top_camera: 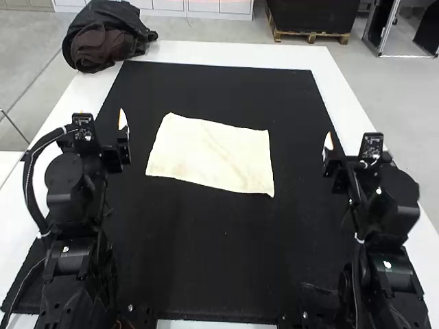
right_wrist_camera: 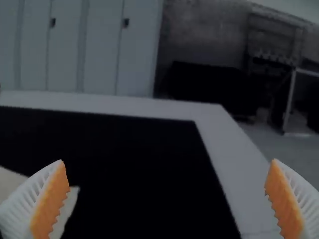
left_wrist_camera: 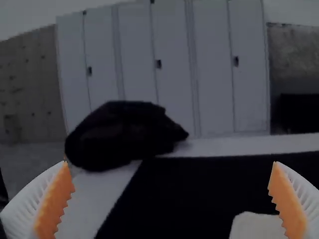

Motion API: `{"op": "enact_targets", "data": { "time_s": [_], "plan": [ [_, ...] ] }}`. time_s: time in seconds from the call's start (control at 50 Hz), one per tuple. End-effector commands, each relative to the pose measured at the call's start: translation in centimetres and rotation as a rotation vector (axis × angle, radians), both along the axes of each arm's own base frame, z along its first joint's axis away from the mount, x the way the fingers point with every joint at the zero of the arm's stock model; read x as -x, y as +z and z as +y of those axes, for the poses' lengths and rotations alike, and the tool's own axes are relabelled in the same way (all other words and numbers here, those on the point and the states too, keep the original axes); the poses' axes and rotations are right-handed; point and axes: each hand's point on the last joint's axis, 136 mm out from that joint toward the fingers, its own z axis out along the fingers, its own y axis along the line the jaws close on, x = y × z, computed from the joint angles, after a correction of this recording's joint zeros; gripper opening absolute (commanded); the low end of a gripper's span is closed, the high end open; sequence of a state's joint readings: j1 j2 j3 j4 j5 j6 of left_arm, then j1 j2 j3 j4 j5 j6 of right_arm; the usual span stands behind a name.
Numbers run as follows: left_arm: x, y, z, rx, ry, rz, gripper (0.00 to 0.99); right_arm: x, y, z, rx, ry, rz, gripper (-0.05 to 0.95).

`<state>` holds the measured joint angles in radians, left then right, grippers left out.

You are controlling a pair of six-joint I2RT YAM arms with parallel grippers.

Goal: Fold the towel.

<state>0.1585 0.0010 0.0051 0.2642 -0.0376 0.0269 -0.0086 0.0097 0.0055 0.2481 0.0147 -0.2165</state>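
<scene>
A cream towel (top_camera: 214, 154) lies spread in a slightly skewed rectangle on the black mat, between the two arms. To its left my left gripper (top_camera: 122, 133) is held above the mat; to its right is my right gripper (top_camera: 329, 151), also apart from it. In the left wrist view the left gripper (left_wrist_camera: 172, 199) is wide open, with a corner of the towel (left_wrist_camera: 255, 226) beyond one finger. The right wrist view has the right gripper (right_wrist_camera: 167, 199) wide open too, and part of the towel (right_wrist_camera: 11, 182) passes behind a finger.
A black mat (top_camera: 206, 260) covers most of the white table (top_camera: 322, 58). On the table's far left corner rests a dark bundle of fabric (top_camera: 103, 38), which the left wrist view shows as a dark heap (left_wrist_camera: 122, 134) beside the mat.
</scene>
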Motion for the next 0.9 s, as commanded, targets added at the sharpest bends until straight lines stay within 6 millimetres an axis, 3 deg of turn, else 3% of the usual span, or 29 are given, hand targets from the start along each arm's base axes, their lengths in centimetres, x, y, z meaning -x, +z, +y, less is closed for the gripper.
{"op": "enact_targets", "data": {
  "time_s": [0.0, 0.16, 0.26, 0.36, 0.44, 0.5, 0.6, 0.68, 0.72, 0.82, 0.88],
  "plan": [
    [0.5, 1.6, -0.3, -0.135, 0.031, -0.047, 0.905, 0.7, 2.7, -1.0, 0.071, -0.071, -0.106, 0.90],
    [2.9, 8.1, -0.7, -0.157, 0.039, -0.205, 0.905, 2.5, 9.1, -1.0, 0.082, -0.080, -0.225, 0.90],
    [3.5, 12.1, -0.7, -0.159, 0.042, -0.239, 0.905, 2.3, 13.0, -1.2, 0.078, -0.090, -0.217, 0.90],
    [1.6, 14.7, -0.4, -0.148, 0.042, -0.188, 0.905, -0.5, 15.4, -1.4, 0.021, -0.082, -0.122, 0.90],
    [-1.7, 16.0, 0.0, -0.116, 0.018, -0.099, 0.925, -4.0, 16.6, -1.4, -0.034, -0.062, -0.017, 0.91],
    [-4.6, 15.6, 0.3, -0.093, 0.003, -0.008, 0.934, -6.5, 16.6, -1.3, -0.077, -0.050, 0.056, 0.91],
    [-9.2, 13.4, 1.3, -0.062, 0.016, 0.154, 0.961, -10.5, 13.0, 0.0, -0.211, 0.028, 0.256, 0.91],
    [-12.6, 9.6, 1.9, -0.040, 0.014, 0.316, 0.961, -12.5, 8.6, 1.3, -0.298, 0.076, 0.430, 0.91],
    [-13.6, 7.8, 2.1, -0.033, 0.010, 0.374, 0.961, -13.0, 6.8, 1.9, -0.321, 0.099, 0.490, 0.91],
    [-15.4, 3.1, 1.8, -0.016, -0.013, 0.522, 0.961, -13.3, -0.6, 3.6, -0.389, 0.147, 0.725, 0.91],
    [-15.8, 0.0, 1.0, -0.003, -0.056, 0.618, 0.961, -13.1, -4.1, 4.0, -0.399, 0.137, 0.822, 0.91]
  ]
}}
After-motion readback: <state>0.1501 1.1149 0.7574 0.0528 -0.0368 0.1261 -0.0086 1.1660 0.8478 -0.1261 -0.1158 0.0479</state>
